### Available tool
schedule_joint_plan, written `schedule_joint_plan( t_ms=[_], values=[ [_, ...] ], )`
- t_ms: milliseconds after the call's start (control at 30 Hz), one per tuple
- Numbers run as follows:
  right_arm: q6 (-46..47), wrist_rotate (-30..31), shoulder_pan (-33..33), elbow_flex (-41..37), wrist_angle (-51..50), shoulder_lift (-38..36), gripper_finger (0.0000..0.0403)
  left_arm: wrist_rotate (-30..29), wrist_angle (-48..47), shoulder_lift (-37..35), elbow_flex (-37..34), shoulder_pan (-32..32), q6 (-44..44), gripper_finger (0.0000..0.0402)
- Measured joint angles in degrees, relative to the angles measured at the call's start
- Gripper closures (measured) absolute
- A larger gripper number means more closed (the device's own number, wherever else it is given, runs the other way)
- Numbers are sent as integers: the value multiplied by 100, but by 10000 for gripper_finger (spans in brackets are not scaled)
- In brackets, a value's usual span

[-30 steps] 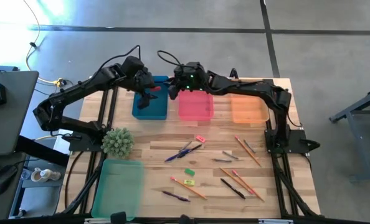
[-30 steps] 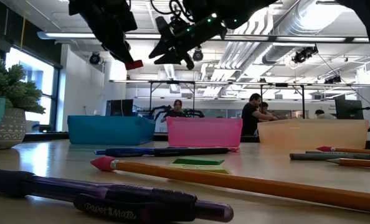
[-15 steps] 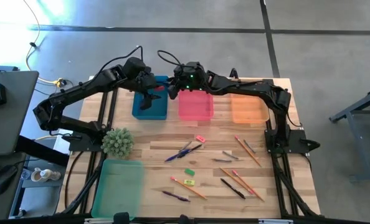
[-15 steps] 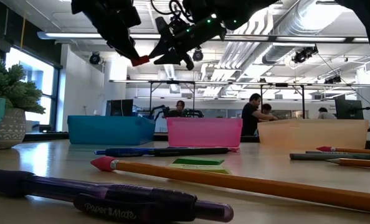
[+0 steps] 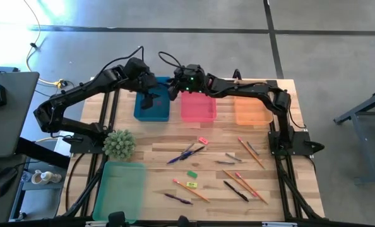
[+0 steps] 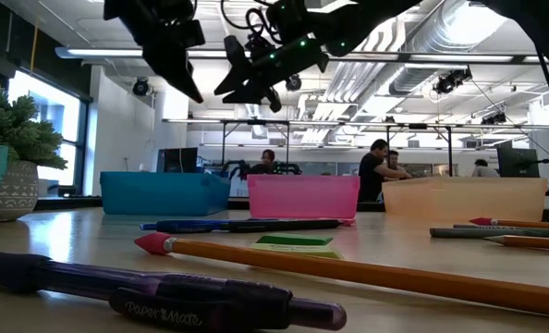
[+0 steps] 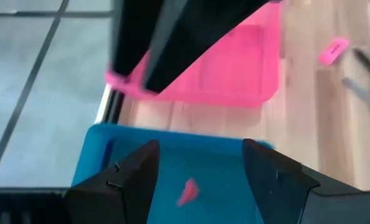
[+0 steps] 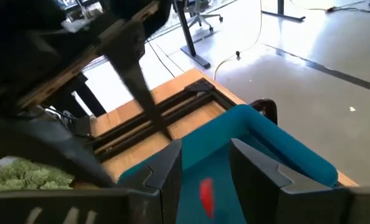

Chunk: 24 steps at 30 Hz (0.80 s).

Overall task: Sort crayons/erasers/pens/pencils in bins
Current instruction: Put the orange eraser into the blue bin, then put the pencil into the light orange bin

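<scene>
My left gripper point(image 5: 151, 96) hangs open over the dark blue bin point(image 5: 153, 110) with nothing between its fingers. My right gripper point(image 5: 173, 91) is also open and holds nothing, high above the blue bin's far right corner, beside the pink bin point(image 5: 198, 107). A red eraser point(image 7: 186, 191) shows blurred inside the blue bin; the right wrist view shows the eraser point(image 8: 205, 190) too. On the near half of the table lie erasers point(image 5: 203, 140), pens point(image 5: 187, 152), pencils point(image 5: 250, 153) and grey crayons point(image 5: 233, 157).
The orange bin point(image 5: 252, 110) stands right of the pink one at the far edge. The mint green bin point(image 5: 119, 189) is at the near left. A spiky green plant point(image 5: 119, 144) stands between it and the blue bin. People sit in the room behind.
The red eraser that was at my left gripper's fingertips has left them and now shows down in the blue bin. The left gripper has turned a little at the wrist and stayed over the bin.
</scene>
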Motion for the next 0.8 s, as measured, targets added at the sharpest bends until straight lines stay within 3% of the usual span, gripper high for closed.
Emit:
schedule_joint_plan(
  t_ms=[133, 400, 633, 800],
  values=[
    [-33, -11, 0, 0, -284, -36, 279, -301, -267, 0, 0, 86, -48, 186],
    [-668, -28, 0, -2, -1823, -640, 279, -281, -820, -84, 0, 69, -774, 186],
    [-900, -146, 37, -2, -3483, -1108, 279, -308, -960, -132, -286, -263, -1565, 186],
    [-952, -186, 156, -4, -4511, -1320, 279, -667, -788, -283, -712, -702, -2020, 186]
  ],
)
